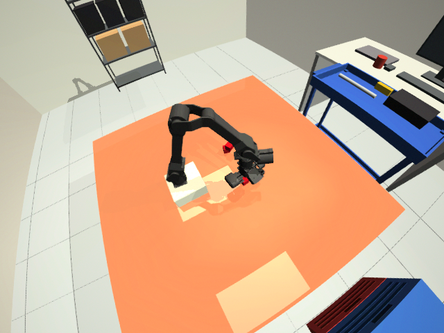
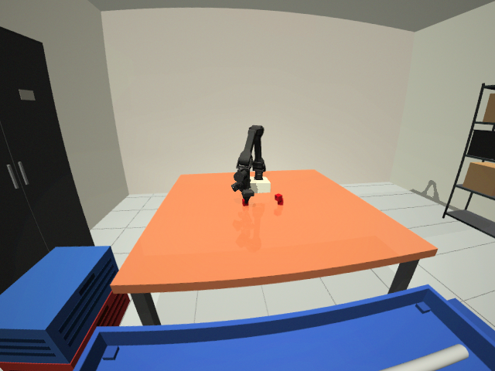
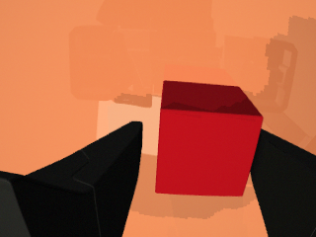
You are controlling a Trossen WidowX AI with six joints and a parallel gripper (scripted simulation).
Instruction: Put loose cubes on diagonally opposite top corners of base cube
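My gripper points down, low over the table, with its fingers apart around a loose red cube. In the wrist view the cube is close against the right finger, and a narrow gap shows between it and the left finger. The other loose red cube sits on top of the red base cube, offset over one side. Which corner it caps is too small to tell. The opposite top corner is hard to make out.
The arm's pale base block stands on the orange table, to the left in the top view. The stacked pair is a short way from the gripper. A blue cart stands beyond the table edge.
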